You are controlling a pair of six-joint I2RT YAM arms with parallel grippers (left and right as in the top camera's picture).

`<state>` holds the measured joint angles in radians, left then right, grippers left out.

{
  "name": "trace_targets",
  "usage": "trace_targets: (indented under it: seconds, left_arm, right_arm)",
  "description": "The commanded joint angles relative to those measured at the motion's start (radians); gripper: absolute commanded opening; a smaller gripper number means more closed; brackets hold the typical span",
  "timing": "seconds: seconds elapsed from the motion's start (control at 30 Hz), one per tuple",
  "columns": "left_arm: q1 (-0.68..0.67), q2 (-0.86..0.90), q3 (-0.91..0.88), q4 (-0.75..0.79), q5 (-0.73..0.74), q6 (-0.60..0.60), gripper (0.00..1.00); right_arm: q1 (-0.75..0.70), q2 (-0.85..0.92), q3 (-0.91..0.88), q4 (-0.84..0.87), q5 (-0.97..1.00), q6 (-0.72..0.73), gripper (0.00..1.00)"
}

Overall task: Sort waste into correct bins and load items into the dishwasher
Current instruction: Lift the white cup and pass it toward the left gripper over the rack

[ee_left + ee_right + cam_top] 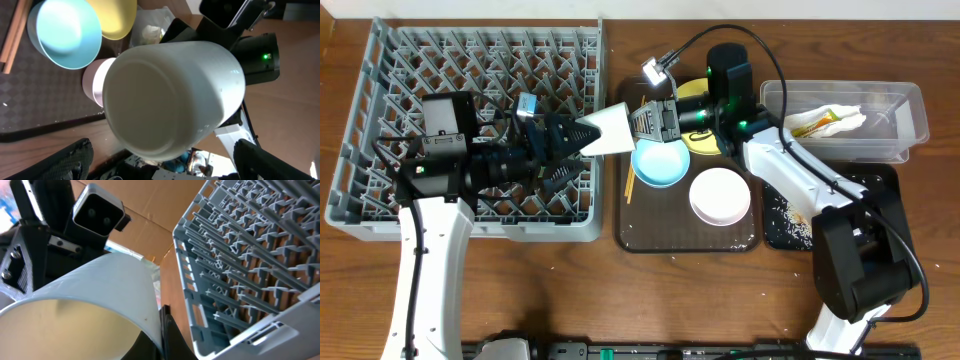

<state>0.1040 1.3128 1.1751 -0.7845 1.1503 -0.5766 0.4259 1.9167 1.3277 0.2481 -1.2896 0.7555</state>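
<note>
White cup (607, 131) held on its side over the right edge of the grey dish rack (380, 120), beside the brown tray (650, 235). R gripper (636, 125) is pinched tight on its rim. L gripper (575, 140) faces the cup's base, fingers spread wide; can't tell if they touch.

We look down on a brown wooden table (620, 300) with fine lengthwise grain, evenly and softly lit, we see no hard shadows on it, beyond its edge we find a tan cardboard-like panel (150, 210), creased diagonally
</note>
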Motion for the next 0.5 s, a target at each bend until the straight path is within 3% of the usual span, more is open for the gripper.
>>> trace_targets:
  seconds: [0.0, 0.47]
  left_arm:
    - [0.002, 0.023, 0.020, 0.011, 0.050, 0.023, 0.90]
    - [0.002, 0.118, 0.019, 0.120, 0.230, 0.018, 0.90]
  right_arm:
    - [0.025, 0.000, 0.011, 0.006, -0.028, 0.060, 0.01]
    - [0.056, 0.000, 0.011, 0.006, -0.028, 0.071, 0.01]
